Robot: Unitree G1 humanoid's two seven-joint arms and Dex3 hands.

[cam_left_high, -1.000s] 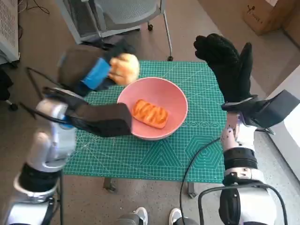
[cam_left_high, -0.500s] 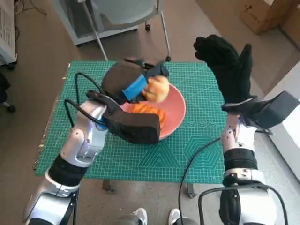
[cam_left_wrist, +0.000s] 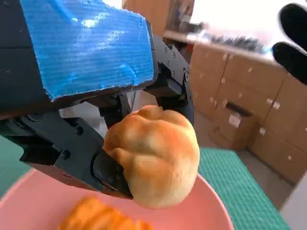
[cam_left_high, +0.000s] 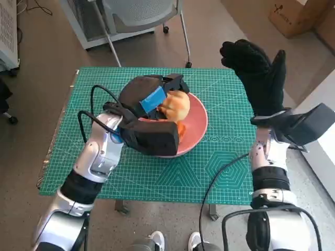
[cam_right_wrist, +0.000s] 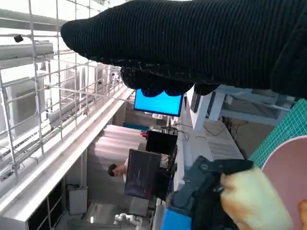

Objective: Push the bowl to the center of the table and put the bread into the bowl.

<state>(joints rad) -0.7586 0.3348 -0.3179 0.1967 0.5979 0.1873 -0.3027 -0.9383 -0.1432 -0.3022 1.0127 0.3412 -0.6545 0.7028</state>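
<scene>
A pink bowl (cam_left_high: 194, 128) sits near the middle of the green mat. An orange glazed pastry (cam_left_high: 181, 127) lies inside it, mostly hidden by my left hand in the head view, and shows as the orange pastry (cam_left_wrist: 100, 218) in the left wrist view. My left hand (cam_left_high: 152, 97) holds a round golden bread roll (cam_left_high: 176, 104) over the bowl. The left wrist view has the roll (cam_left_wrist: 156, 155) clamped between black fingers (cam_left_wrist: 98, 165) just above the pink rim (cam_left_wrist: 213, 201). My right hand (cam_left_high: 256, 73) is raised beside the bowl with fingers spread, holding nothing.
The green cutting mat (cam_left_high: 220, 167) covers the small table. An office chair (cam_left_high: 141, 15) stands behind the table, cardboard boxes (cam_left_high: 298, 15) at the far right. A black cable (cam_left_high: 214, 183) runs over the mat's front right. A person (cam_right_wrist: 115, 170) shows far off in the right wrist view.
My left hand has carried the roll from just past the bowl's far left rim to above the bowl, then lowered slightly. The right hand stays raised and spread. The camera shifted a little.
</scene>
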